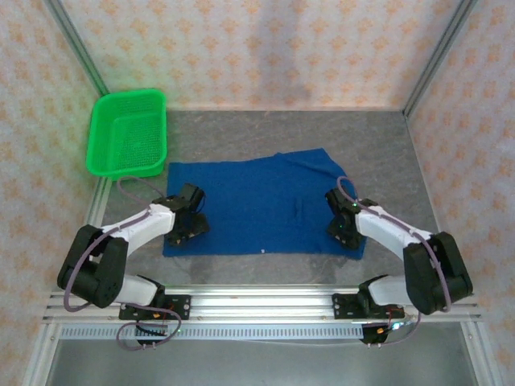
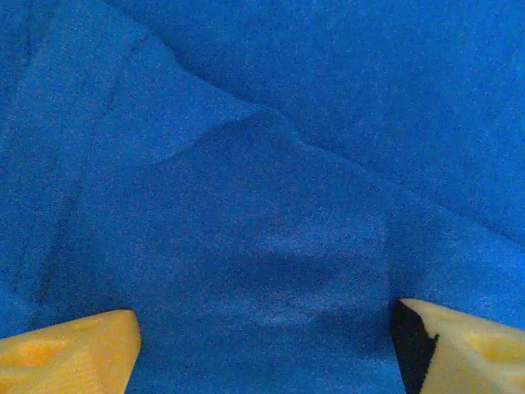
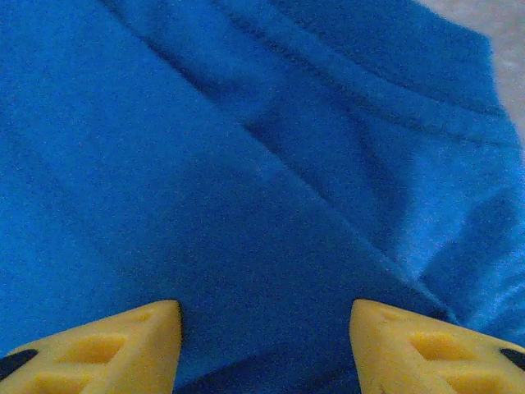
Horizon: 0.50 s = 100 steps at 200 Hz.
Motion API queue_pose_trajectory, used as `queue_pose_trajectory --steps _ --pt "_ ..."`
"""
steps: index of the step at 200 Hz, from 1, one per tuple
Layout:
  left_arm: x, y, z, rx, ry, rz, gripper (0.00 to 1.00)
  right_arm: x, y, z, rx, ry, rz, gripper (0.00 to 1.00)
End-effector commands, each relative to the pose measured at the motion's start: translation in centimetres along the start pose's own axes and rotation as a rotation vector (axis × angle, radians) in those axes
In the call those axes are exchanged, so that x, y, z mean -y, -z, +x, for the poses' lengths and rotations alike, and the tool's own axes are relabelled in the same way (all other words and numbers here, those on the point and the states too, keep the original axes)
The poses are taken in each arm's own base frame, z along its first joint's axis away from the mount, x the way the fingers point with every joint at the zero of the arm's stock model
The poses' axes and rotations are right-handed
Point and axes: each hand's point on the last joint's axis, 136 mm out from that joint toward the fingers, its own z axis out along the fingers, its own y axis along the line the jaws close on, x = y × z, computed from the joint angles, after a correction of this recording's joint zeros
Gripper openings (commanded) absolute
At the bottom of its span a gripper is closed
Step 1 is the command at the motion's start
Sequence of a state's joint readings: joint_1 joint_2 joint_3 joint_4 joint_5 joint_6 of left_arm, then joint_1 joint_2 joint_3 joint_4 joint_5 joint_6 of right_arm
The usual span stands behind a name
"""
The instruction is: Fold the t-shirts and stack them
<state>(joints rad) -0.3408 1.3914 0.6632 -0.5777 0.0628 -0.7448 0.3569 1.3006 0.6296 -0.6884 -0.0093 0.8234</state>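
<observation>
Wide left end effector [image 2: 262, 353] and half-spread right end effector [image 3: 267, 345] rest on opposite side edges of the royal-blue cloth t-shirt [image 1: 257, 201].

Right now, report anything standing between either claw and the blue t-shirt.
Nothing visible does. The left claw and right claw both hang open directly over the blue t-shirt, only cloth beneath them. The green basket stands beyond its far left corner.
</observation>
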Motion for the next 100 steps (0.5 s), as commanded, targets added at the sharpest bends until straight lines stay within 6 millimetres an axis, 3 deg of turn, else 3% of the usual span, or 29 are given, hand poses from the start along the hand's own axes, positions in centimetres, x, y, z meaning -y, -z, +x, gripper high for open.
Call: queue_pose_trajectory --steps 1,25,50,70,85,100 --pt "-0.6 -0.8 2.6 -0.066 0.008 -0.011 0.81 3.2 0.2 0.1 0.034 -0.041 0.102 0.57" --pt "-0.3 0.2 3.3 -0.07 0.011 0.023 0.8 3.2 0.6 -0.3 0.054 -0.056 0.097 0.57" --pt "1.2 4.4 1.2 0.014 0.012 0.116 0.84 1.4 2.6 -2.2 0.124 -0.058 0.018 0.58" --pt "3.8 9.9 -2.3 0.113 0.003 0.234 0.91 -2.4 7.5 -4.9 0.214 -0.028 -0.188 0.62" --pt "6.0 14.0 -5.3 0.172 -0.012 0.325 0.94 -5.4 11.9 -6.9 0.295 0.023 -0.35 0.73" --pt "7.8 16.6 -7.9 0.204 -0.047 0.37 0.95 -7.7 16.2 -9.1 0.368 0.092 -0.436 0.83"
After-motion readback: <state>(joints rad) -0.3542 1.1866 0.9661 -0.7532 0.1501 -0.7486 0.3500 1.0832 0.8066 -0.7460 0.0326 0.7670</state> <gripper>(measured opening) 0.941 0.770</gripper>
